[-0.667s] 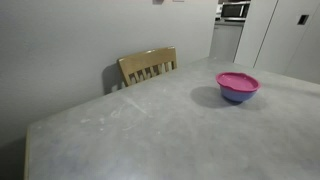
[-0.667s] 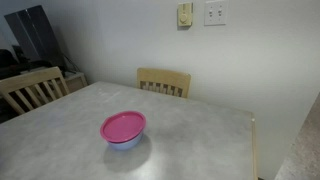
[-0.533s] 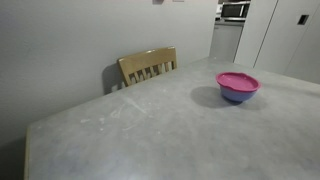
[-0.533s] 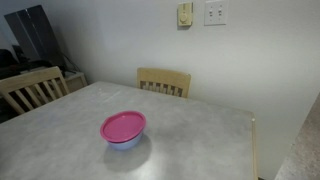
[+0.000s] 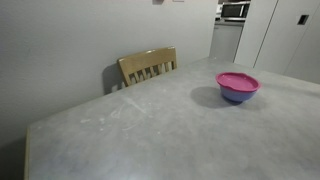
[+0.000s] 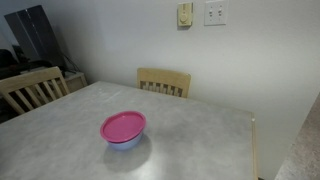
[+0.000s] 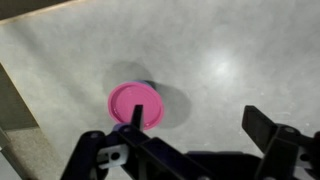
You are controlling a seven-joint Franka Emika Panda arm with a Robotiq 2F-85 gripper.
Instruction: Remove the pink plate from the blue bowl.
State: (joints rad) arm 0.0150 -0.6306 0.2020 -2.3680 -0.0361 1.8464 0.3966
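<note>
The pink plate lies flat on top of the blue bowl on the grey table in both exterior views; the plate covers the bowl, of which the blue side shows down to its base. In the wrist view the plate lies below, with a sliver of the bowl at its edge. My gripper is open and empty, high above the table, with the plate near its left finger. The gripper does not show in either exterior view.
The grey table carries only the bowl and plate. A wooden chair stands at the wall side, and a further chair at the table's end. The table edge runs along the wrist view's left.
</note>
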